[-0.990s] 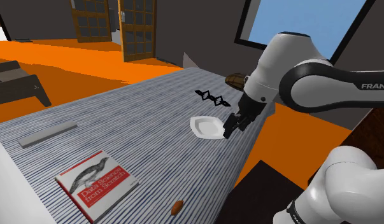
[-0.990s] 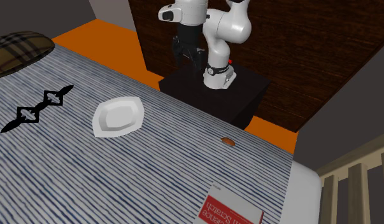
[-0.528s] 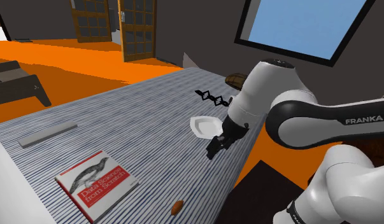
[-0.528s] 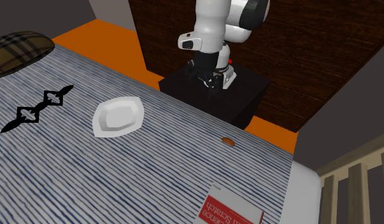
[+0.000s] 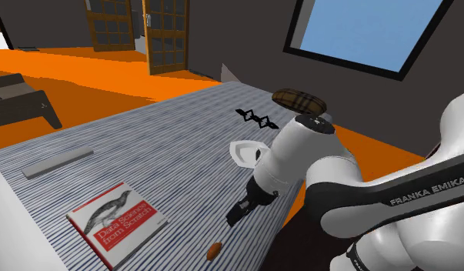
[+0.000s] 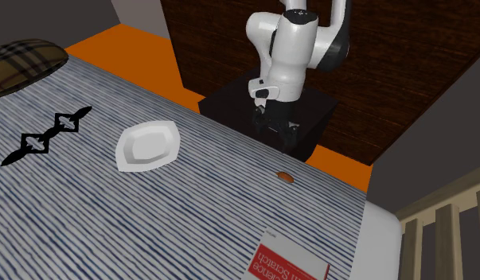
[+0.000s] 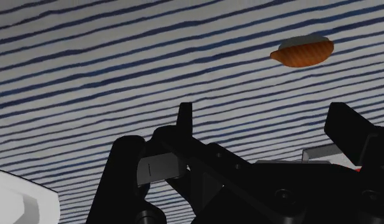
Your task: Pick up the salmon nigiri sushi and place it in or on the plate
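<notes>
Leaned down low over the striped surface with the pincer (image 5: 234,217) spread wide and empty, hovered near the salmon nigiri (image 5: 215,249), well apart from the white plate (image 5: 239,146).

Black gripper (image 5: 235,215) near sushi (image 5: 215,249) — seemingly apart

A wide surface in blue-and-white stripes (image 5: 161,146) takes up the middle of the room, with a flat orange floor (image 5: 84,65) around it. At the far side of the shoulder view, wooden doors with glazed panes (image 5: 165,35) stand against a dark grey wall (image 5: 230,31). To their right a dark-framed window (image 5: 361,31) shows plain light blue (nothing drawn beyond it). A low dark piece of furniture (image 5: 18,100) sits far left. In the second exterior view a dark brown wood-grained wall (image 6: 405,64) rises at the far side, and pale wooden rails (image 6: 449,223) show near right.
</notes>
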You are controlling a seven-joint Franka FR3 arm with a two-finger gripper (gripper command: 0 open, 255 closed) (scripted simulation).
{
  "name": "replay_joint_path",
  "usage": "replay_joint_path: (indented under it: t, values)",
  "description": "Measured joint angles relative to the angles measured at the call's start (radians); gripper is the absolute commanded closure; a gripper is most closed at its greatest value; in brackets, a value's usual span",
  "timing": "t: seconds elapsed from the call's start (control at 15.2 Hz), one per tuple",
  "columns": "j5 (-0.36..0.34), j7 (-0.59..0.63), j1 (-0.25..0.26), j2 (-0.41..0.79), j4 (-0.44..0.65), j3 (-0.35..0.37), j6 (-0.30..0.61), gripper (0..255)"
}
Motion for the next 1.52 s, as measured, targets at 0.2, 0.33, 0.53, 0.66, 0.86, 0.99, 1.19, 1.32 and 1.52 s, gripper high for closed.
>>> replay_joint_path:
  t: [0.2,0.33,0.53,0.66,0.86,0.99,1.19,1.32,1.52]
  values:
    - [-0.026,0.064,-0.020,0.129,0.015,0.084,0.140,0]
    - [-0.085,0.138,-0.068,0.216,0.033,0.165,0.227,0]
    - [-0.223,0.262,-0.183,0.315,0.057,0.282,0.314,0]
    - [-0.333,0.350,-0.270,0.361,0.068,0.351,0.346,0]
    - [-0.650,0.586,-0.456,0.446,0.100,0.463,0.374,0]
    - [-0.867,0.743,-0.501,0.493,0.123,0.464,0.375,0]
    - [-0.923,0.786,-0.498,0.504,0.129,0.452,0.375,0]
    - [-0.929,0.791,-0.497,0.506,0.129,0.450,0.375,0]
    - [-0.931,0.792,-0.498,0.504,0.130,0.448,0.374,255]
